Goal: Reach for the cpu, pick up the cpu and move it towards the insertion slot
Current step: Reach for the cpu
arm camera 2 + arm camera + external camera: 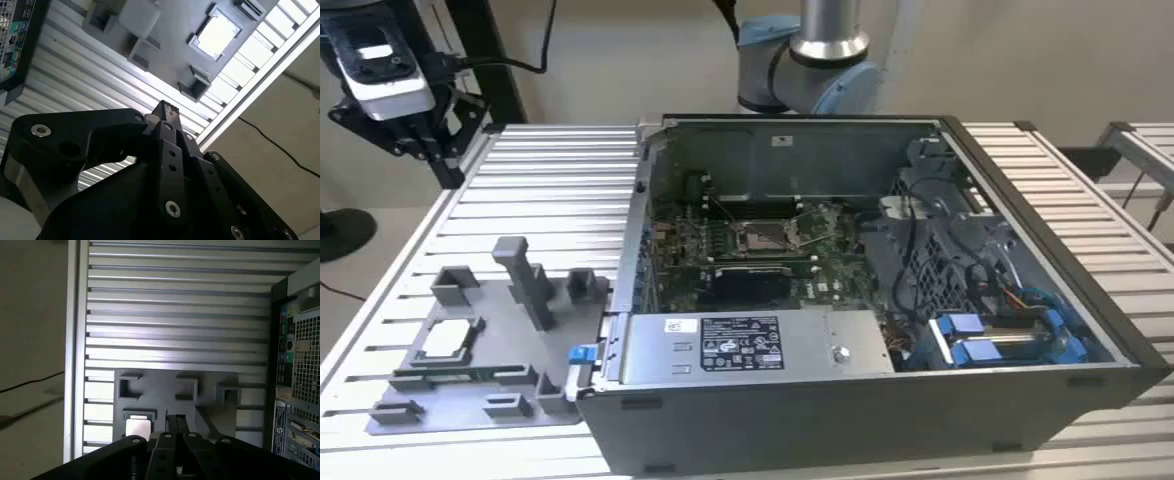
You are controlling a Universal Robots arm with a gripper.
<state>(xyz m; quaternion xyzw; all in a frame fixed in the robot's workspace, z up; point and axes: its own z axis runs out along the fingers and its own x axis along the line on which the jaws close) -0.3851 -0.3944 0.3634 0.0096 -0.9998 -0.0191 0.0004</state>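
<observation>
My black two-fingered pincer [416,138] hangs high over the ribbed aluminium table [547,190]. It is off the back corner of the open dark-grey computer case [854,420], on the exterior view's left, and well apart from the case wall. My fingers are pressed together with nothing between them. In the second wrist view the pincer [165,107] tapers to a single closed tip, and in the first wrist view the pincer [175,421] shows the same narrow, joined end.

The silver-and-blue joint of my arm [807,70] stands just behind the case's back wall. My wrist end sits far out to the exterior view's left of the case, with the fingers aimed straight down.

The small flat square cpu [444,340], silvery-faced with a tan rim, lies in a pocket of the flat grey plastic tray [494,370]. The tray rests on the table just beside the case's front corner, on the exterior view's left. I am not touching the chip and am well apart from it. Both wrist views look down past my fingertips at the cpu [217,35] [137,427], seated face up in the tray [175,20] [160,385].

The square insertion slot [765,236], with its shiny silver frame and darker centre, sits inside the case near the middle of the green circuit board [827,270].
</observation>
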